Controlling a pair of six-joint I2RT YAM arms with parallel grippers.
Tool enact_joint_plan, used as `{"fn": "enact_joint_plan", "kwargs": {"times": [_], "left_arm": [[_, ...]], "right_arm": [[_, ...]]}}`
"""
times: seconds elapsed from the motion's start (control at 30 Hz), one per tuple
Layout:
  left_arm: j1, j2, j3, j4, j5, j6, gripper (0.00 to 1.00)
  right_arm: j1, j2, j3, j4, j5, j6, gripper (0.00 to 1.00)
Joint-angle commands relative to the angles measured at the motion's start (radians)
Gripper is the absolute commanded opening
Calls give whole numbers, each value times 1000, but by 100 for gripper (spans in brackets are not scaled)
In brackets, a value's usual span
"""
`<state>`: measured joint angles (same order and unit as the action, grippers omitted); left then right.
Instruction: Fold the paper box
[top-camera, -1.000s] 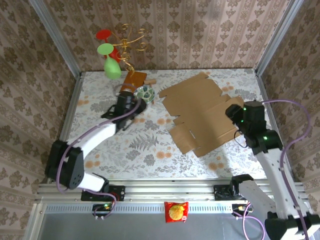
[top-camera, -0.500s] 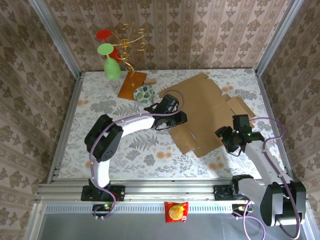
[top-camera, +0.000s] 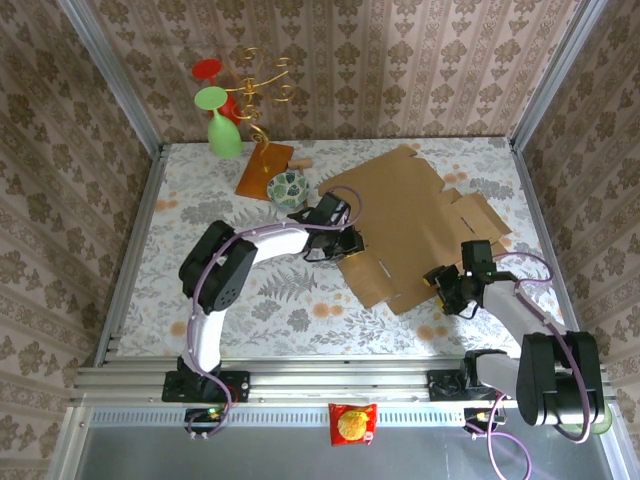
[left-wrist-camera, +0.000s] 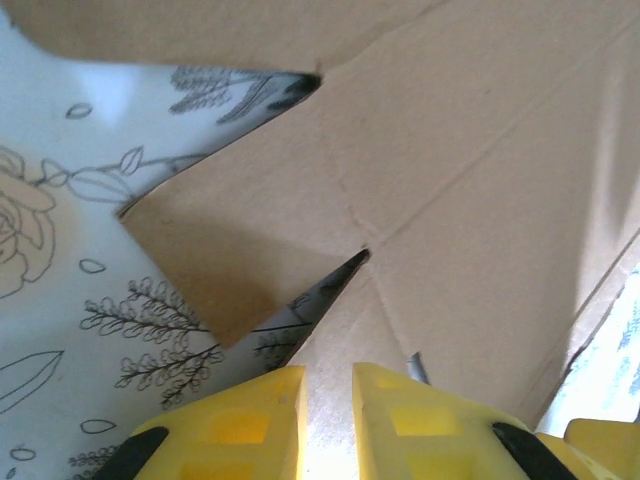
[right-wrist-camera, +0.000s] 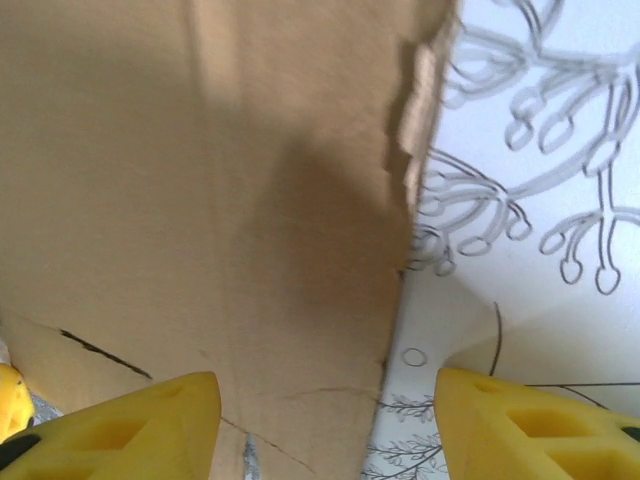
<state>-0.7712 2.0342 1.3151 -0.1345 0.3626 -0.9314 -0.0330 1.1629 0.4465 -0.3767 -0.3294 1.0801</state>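
Paper box (top-camera: 410, 225) is laid flat. Left pincer (left-wrist-camera: 328, 385) is closing at its 9 o'clock flap, likely for lifting; right pincer (right-wrist-camera: 325, 430) is spread astride the 5 o'clock edge.

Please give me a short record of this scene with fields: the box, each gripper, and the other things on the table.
paper box: large plain brown cardboard die-cut sheet, lying flat on the floral table, right of centre
left gripper: yellow fingers nearly together, closing at the sheet's left edge
right gripper: open, fingers wide apart astride the sheet's near-right edge
other things: small green patterned bowl near the sheet's left corner; gold wire stand with orange-brown base, back left
folding: no flap raised that I can see
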Motion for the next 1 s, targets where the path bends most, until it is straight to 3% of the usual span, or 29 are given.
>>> {"fn": "enact_joint_plan", "kwargs": {"times": [0.0,0.53,0.97], "left_arm": [[4,22,-22,-17,27,36,19],[13,64,-27,-52,10,80,15],[13,58,-24,-56,11,86,14]], "right_arm": [[11,13,-23,42,-75,63,59],[125,-92,-83,78,-99,265,55],[134,-83,-110,237,-33,240,21]]}}
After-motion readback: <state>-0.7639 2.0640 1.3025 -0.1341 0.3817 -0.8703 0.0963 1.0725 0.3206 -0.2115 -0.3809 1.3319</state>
